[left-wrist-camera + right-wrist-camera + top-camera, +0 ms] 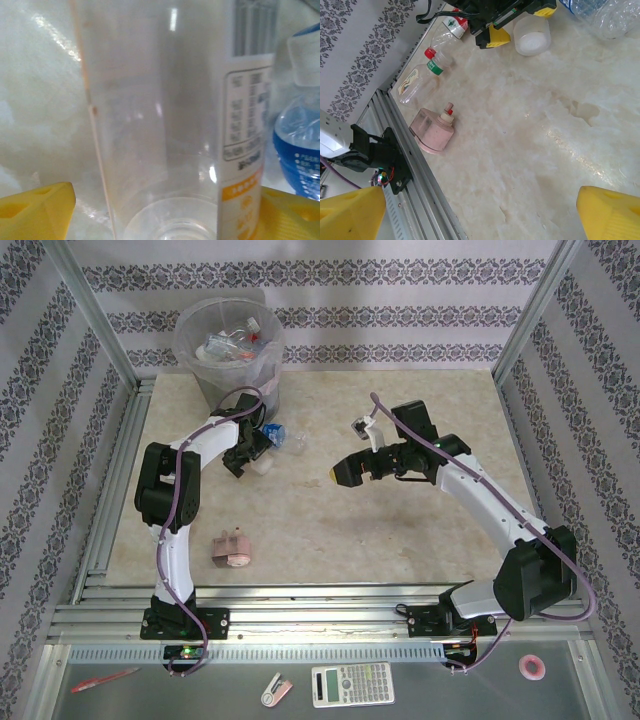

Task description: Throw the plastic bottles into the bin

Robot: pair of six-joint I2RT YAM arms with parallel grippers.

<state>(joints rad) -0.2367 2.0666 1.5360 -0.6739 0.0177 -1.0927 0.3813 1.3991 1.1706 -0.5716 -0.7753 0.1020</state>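
Note:
The bin [230,345] stands at the table's far left and holds several plastic bottles. At its foot, my left gripper [252,455] is open around a clear bottle with a white and orange label [165,125]. The bottle lies between the yellow fingers [37,210], with a gap showing on the left side. A blue-labelled bottle [300,160] lies just beside it [285,437]. Two more bottles [427,67] lie by the left rail. My right gripper [345,472] hovers open over bare table [480,220], with nothing between its fingers.
A pink lumpy object [232,548] sits near the front left, close to the aluminium rail [420,195]. Frame posts and patterned walls close in the table. A calculator [352,685] and a tape roll [532,668] lie on the near shelf.

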